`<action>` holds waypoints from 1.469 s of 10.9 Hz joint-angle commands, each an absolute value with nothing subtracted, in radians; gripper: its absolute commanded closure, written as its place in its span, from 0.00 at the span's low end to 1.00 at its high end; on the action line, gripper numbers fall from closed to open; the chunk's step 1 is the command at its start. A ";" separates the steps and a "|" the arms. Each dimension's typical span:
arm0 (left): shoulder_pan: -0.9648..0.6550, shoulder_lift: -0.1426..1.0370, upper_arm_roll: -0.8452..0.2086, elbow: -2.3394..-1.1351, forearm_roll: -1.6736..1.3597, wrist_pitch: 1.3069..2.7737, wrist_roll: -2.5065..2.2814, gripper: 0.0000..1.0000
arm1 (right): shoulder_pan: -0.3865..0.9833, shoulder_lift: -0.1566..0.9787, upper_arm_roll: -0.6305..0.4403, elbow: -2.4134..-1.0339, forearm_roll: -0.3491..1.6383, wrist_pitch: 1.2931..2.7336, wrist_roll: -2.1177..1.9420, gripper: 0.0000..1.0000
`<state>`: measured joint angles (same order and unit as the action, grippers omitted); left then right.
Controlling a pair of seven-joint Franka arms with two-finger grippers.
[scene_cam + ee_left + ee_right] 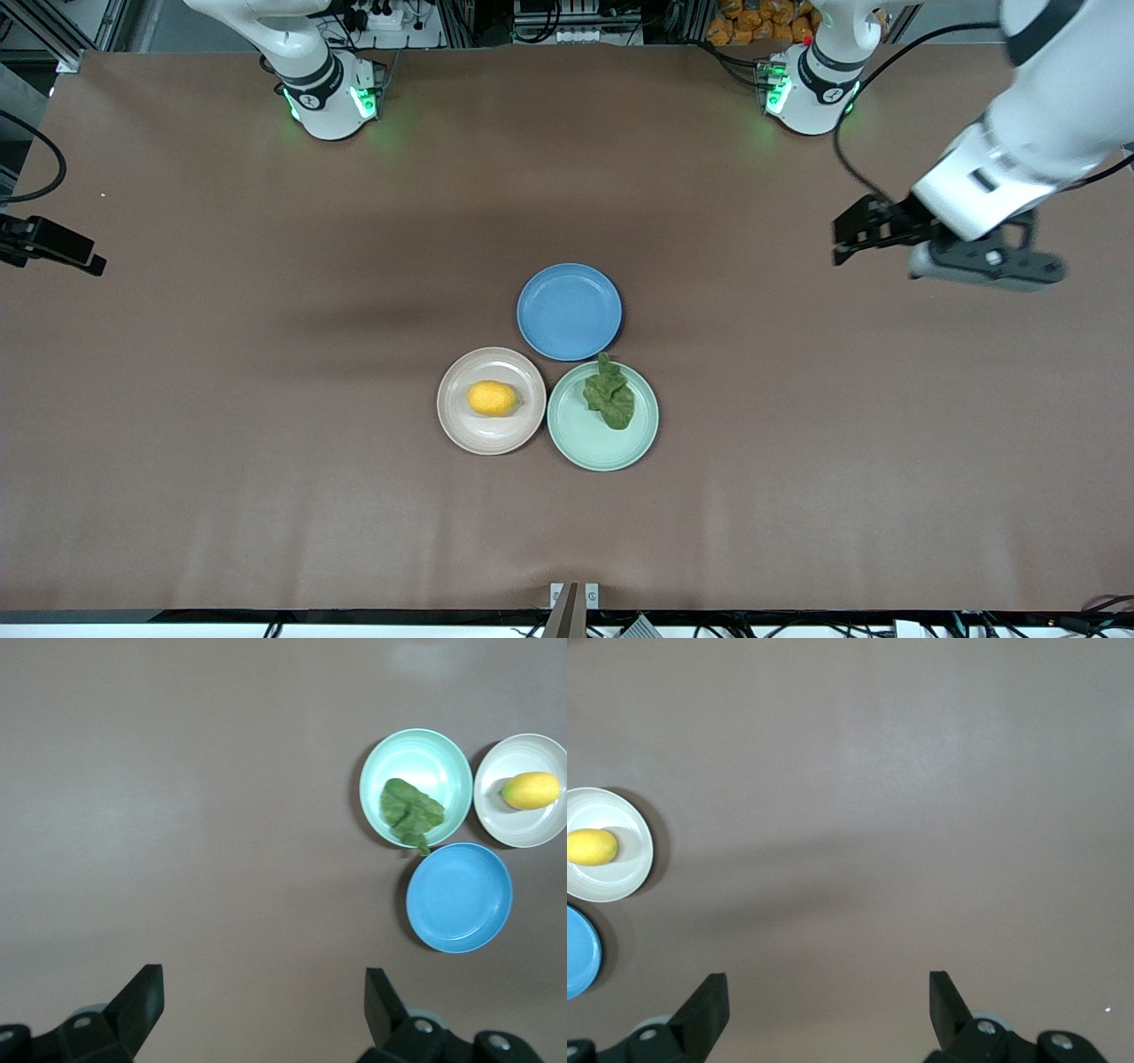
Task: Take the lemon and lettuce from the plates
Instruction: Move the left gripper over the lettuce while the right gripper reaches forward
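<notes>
hovering wide of the plates

my right gripper [824, 1010] is mostly cut off at the front view's edge; its wrist view shows its fingers spread apart over bare table [266, 443], the beige-pink plate [629, 873] at the rim of the picture. the lemon [492, 398], yellow-orange and oval, lies on that beige-pink plate [461, 425]. the lettuce [609, 395], dark green and wrinkly, lies on the mint plate [585, 443], touching beside it toward my left arm's end. the blue plate [569, 311] sits farther from the front camera. my left gripper [855, 237] hangs open over bare table toward my left arm's end, arm bent down, holding nothing.
</notes>
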<state>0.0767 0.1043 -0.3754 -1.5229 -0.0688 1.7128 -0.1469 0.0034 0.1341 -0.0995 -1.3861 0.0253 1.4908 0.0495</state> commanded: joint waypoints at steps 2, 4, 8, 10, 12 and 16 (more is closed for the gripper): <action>-0.114 0.225 -0.382 -1.509 0.090 1.836 -0.187 0.00 | 0.067 0.112 -0.098 -1.405 0.023 1.479 0.185 0.00; -0.170 0.302 -0.382 -1.509 0.101 1.949 -0.280 0.05 | 0.086 0.112 -0.097 -1.405 0.025 1.477 0.222 0.00; -0.228 0.483 -0.380 -1.508 0.130 2.156 -0.299 0.13 | 0.171 0.115 -0.097 -1.407 0.025 1.479 0.398 0.00; -0.242 0.584 -0.367 -1.505 0.130 2.286 -0.296 0.14 | 0.231 0.124 -0.097 -1.407 0.025 1.491 0.472 0.00; -0.296 0.659 -0.338 -1.503 0.158 2.411 -0.299 0.14 | 0.285 0.138 -0.097 -1.407 0.025 1.509 0.540 0.00; -0.417 0.738 -0.227 -1.503 0.164 2.543 -0.310 0.26 | 0.318 0.181 -0.098 -1.404 0.107 1.580 0.561 0.00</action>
